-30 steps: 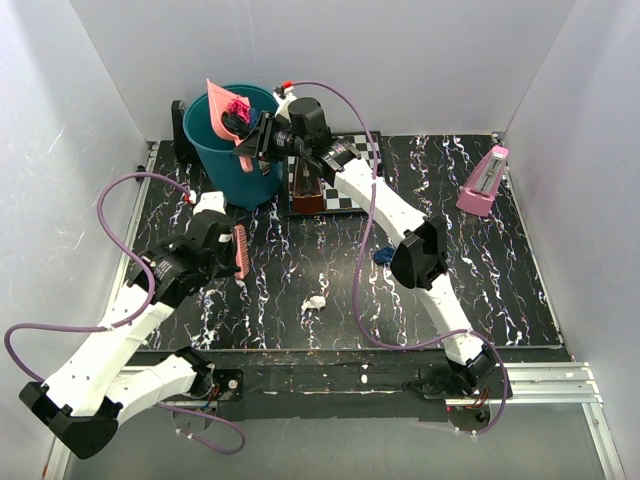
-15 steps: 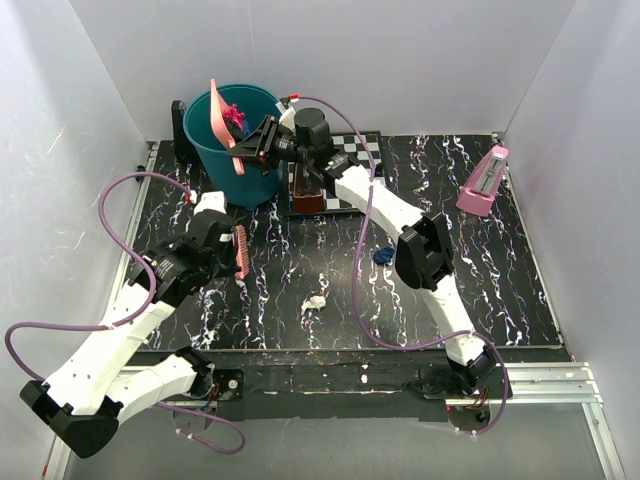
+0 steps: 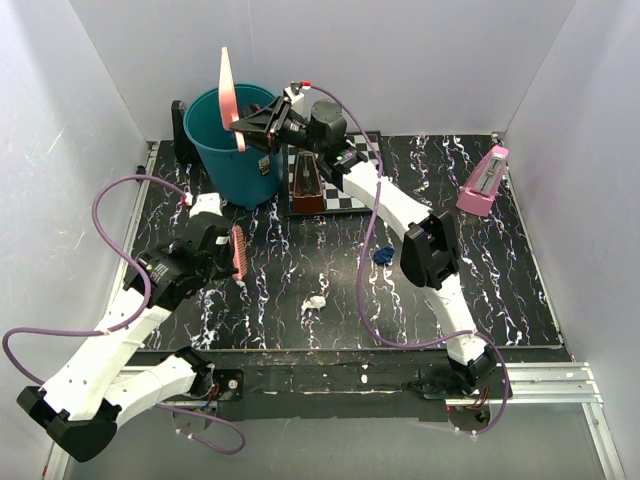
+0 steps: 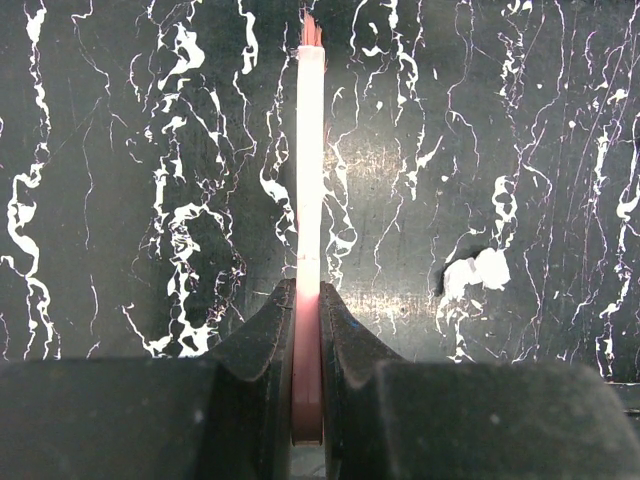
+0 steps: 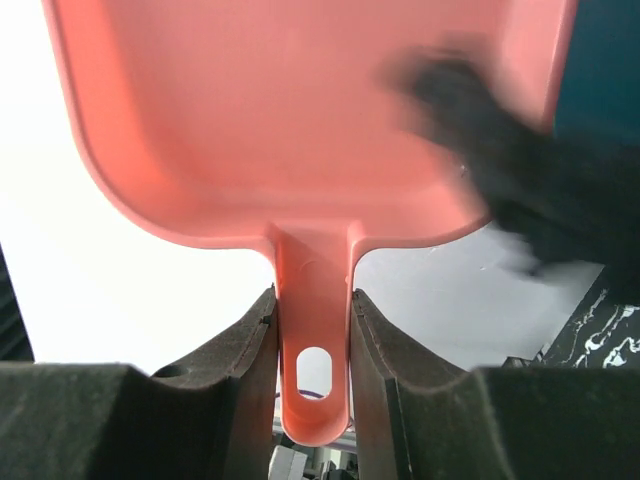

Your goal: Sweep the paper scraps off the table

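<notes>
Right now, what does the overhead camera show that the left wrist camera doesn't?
Only the overhead view shows the right gripper holding the pink dustpan tipped up over the teal bin, a dark blue paper scrap, the chessboard and a pink metronome. Only the left wrist view shows, close up, the left gripper pinching the pink brush, seen edge-on. Both show the brush, the marbled black table and what looks like the same white paper scrap.
</notes>
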`<action>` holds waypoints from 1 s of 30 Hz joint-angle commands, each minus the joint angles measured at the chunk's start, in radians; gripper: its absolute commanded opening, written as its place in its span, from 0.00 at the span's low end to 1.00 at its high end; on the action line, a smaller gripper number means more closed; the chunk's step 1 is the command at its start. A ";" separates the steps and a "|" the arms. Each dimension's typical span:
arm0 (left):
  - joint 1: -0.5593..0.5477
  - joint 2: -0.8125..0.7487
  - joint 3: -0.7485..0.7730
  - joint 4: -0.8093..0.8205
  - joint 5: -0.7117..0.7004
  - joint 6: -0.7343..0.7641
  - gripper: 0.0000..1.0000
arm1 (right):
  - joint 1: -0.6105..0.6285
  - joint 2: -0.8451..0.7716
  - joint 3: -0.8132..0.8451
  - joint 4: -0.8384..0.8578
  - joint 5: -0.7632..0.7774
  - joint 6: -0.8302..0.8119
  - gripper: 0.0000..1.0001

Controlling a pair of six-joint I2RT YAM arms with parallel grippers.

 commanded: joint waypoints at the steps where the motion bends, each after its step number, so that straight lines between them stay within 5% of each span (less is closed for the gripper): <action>1: 0.007 -0.020 0.035 0.000 -0.032 -0.012 0.00 | -0.012 -0.036 -0.085 0.175 -0.017 0.128 0.01; 7: 0.007 -0.010 0.031 0.004 -0.026 -0.015 0.00 | -0.023 0.025 -0.184 0.335 -0.023 0.256 0.01; 18: 0.007 -0.006 0.045 -0.008 -0.049 -0.012 0.00 | -0.032 0.007 0.002 0.151 -0.087 0.108 0.01; 25: 0.006 -0.029 0.056 0.000 -0.066 0.000 0.00 | -0.058 -0.140 -0.018 -0.060 -0.173 -0.191 0.01; 30: 0.006 -0.065 0.088 0.021 -0.049 0.044 0.00 | -0.061 -0.305 -0.044 -0.413 -0.180 -0.584 0.01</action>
